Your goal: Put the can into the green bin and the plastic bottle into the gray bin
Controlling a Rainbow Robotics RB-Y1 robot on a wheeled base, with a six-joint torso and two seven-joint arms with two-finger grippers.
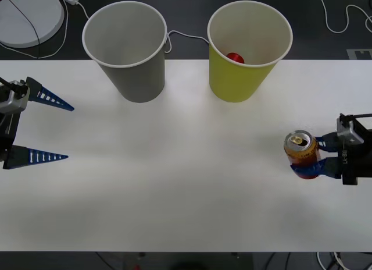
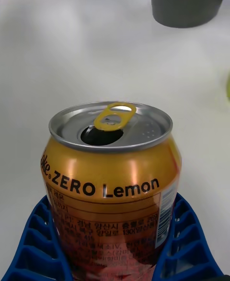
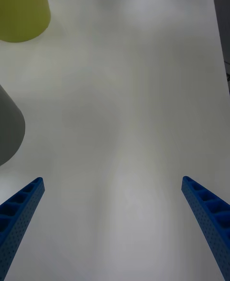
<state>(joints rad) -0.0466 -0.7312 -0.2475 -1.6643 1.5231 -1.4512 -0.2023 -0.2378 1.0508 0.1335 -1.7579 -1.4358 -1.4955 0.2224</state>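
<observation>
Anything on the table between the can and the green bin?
No. In the front view, the stretch of white table from the can, clamped in the right gripper, to the green bin is bare.

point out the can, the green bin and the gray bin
the can (image 1: 301, 152): front view, on its orange side wall
the green bin (image 1: 237, 82): front view, on its outer wall
the gray bin (image 1: 138, 82): front view, on its outer wall

A white table (image 1: 174, 183), a round white disc (image 1: 26, 17) and white cables (image 1: 343, 20) on the dark floor behind
</observation>
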